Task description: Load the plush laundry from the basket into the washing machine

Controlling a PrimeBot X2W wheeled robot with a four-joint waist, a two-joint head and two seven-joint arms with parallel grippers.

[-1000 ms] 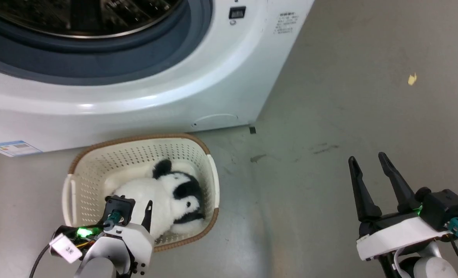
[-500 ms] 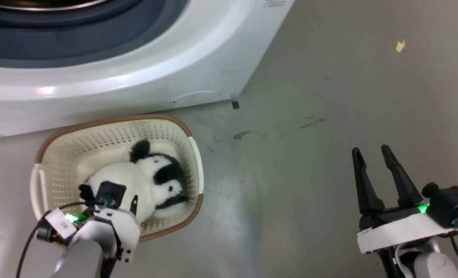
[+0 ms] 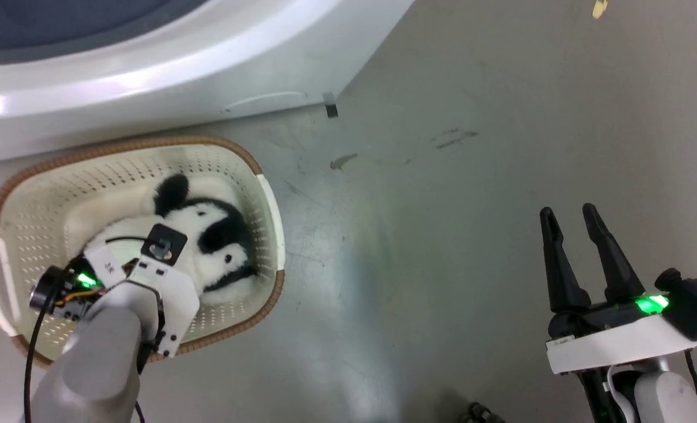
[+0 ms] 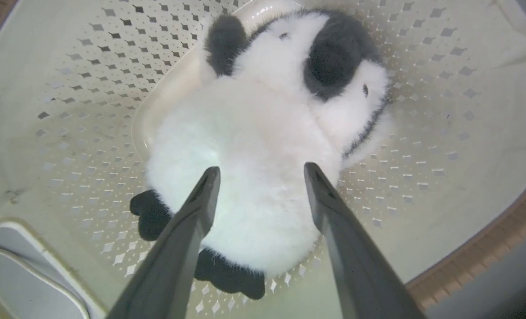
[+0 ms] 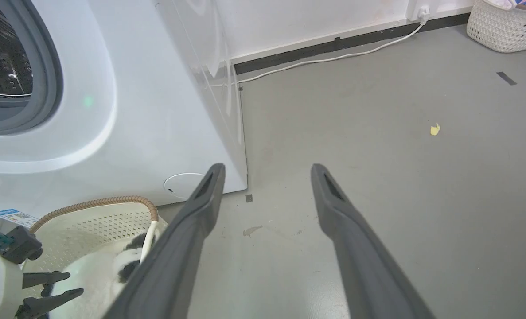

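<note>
From the head, we see the basket [image 3: 126,143] on the grey floor [image 3: 442,247], just in front of the washing machine [image 3: 148,88]. The panda toy [image 3: 222,247] lies inside the basket. The left arm [image 3: 96,352] points down into the basket, over the panda's white body. The right gripper [image 3: 566,210] is well apart on the right, above the floor, fingers spread and holding nothing.

From the left wrist, we see the left gripper [image 4: 260,170] wide open, one finger at each side of the panda's fluffy white back. We cannot tell if the tips touch the fur.

From the right wrist, we see the washing machine on the left with its shiny drum [image 5: 1,48], and the basket with the panda low in the left corner.
</note>
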